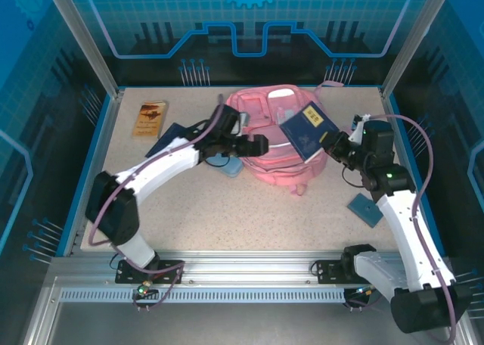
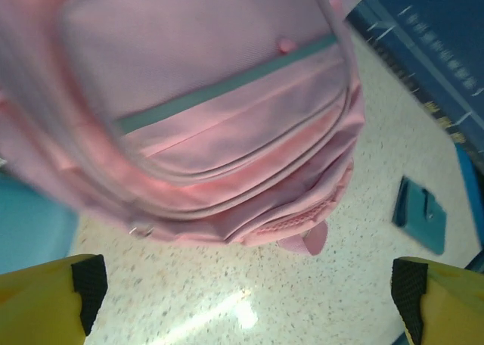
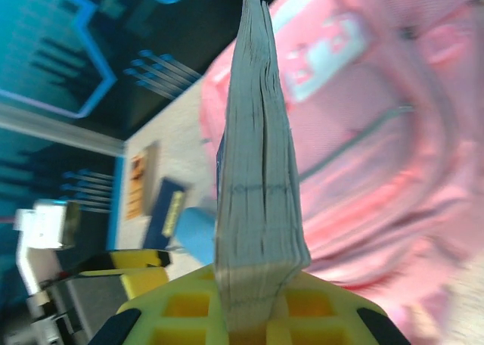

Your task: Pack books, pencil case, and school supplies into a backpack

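I am counting three books: one dark navy book (image 1: 310,129) in my grip, a second navy book (image 1: 172,139) lying flat on the table (image 1: 249,216) partly under my left arm, and a tan-orange book (image 1: 150,118) lying near the far left corner. One pink backpack (image 1: 280,163) is lying in the middle of the table. One light blue pencil case (image 1: 227,165) is lying just beside its left edge. One small teal flat item (image 1: 367,209) is lying apart, near my right arm.

My left gripper (image 2: 246,296) is hovering well above the table at the backpack's edge, jaws spread as wide as they go, grasping nothing. My right gripper (image 1: 334,145) is clenching the dark navy book by one edge, and the book is slanting over the backpack's right side.
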`<action>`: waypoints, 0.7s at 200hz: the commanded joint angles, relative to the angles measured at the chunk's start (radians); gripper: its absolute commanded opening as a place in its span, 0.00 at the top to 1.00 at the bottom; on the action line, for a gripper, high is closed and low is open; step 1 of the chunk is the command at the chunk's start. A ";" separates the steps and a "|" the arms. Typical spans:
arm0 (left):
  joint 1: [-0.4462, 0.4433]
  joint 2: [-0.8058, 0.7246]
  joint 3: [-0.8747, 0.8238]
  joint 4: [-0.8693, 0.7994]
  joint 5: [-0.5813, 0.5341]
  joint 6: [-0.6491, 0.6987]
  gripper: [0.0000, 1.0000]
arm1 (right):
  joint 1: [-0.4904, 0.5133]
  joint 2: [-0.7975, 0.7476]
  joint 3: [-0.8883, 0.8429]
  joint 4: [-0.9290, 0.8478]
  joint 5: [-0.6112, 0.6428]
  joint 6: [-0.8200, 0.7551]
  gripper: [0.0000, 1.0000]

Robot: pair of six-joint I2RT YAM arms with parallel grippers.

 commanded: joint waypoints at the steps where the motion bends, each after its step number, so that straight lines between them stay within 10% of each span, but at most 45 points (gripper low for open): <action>1: -0.061 0.110 0.134 -0.135 -0.082 0.272 0.01 | -0.064 -0.047 0.042 -0.183 0.074 -0.119 0.94; 140: -0.109 0.664 0.736 -0.367 -0.120 0.759 0.28 | -0.271 -0.114 -0.006 -0.283 -0.075 -0.124 0.93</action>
